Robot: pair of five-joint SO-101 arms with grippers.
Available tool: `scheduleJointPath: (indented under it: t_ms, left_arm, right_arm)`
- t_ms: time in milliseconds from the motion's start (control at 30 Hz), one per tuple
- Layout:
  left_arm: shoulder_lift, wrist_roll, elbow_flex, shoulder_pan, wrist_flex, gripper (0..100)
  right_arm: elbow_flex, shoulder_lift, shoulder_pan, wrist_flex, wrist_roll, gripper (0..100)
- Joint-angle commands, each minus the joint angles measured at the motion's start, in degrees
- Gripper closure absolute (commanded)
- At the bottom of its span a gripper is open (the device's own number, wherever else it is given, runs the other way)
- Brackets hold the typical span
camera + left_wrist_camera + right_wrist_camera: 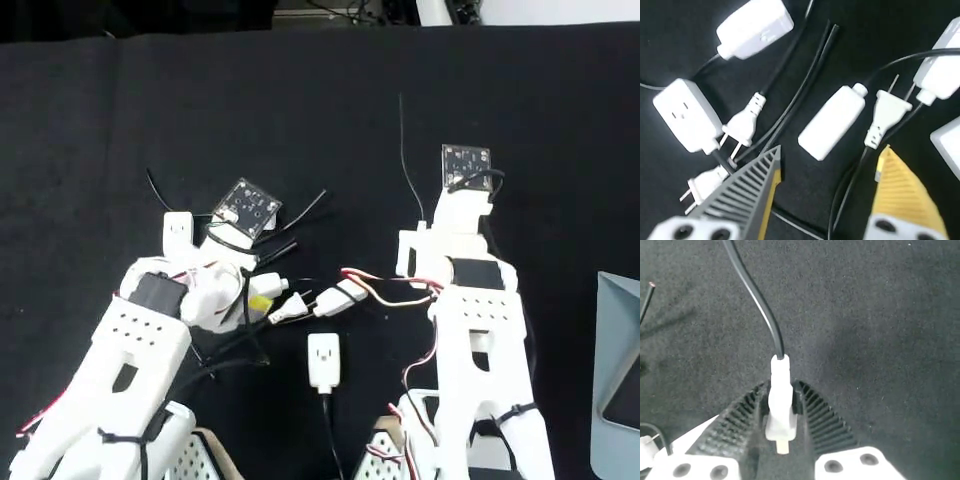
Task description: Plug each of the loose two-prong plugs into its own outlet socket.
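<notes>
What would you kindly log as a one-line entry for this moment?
right end effector: shut on white plug | left end effector: open, facing loose plug and outlet socket

A white two-prong plug [780, 405] on a black cord is held between the fingers of the right gripper [781, 387]. 3 more white plugs are laid flat: the first plug [742, 125] with its prongs just beside a white outlet socket [685, 115], the second plug [705, 186] near it, and the third plug [887, 112] set apart from both.
</notes>
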Motion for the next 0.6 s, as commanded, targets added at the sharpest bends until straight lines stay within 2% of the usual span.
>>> scheduleJointPath:
  t_ms: [0, 200, 333, 567]
  left_arm:
    - [5.0, -2.1, -2.4, -0.6, -5.2, 70]
    - [21.1, -2.9, -8.6, -0.6, -8.2, 70]
    - [28.5, -3.0, -12.4, -0.1, -8.3, 77]
    - [31.3, -2.9, -14.1, 0.0, -8.4, 87]
  right_arm:
    - [-0.1, -1.1, 0.4, -1.1, -0.3, 98.5]
    - [-0.1, -1.1, 0.4, -0.9, -0.3, 98.5]
    - [-0.1, -1.1, 0.4, -0.9, -0.3, 98.5]
    - [-0.1, -1.1, 0.4, -0.9, -0.3, 98.5]
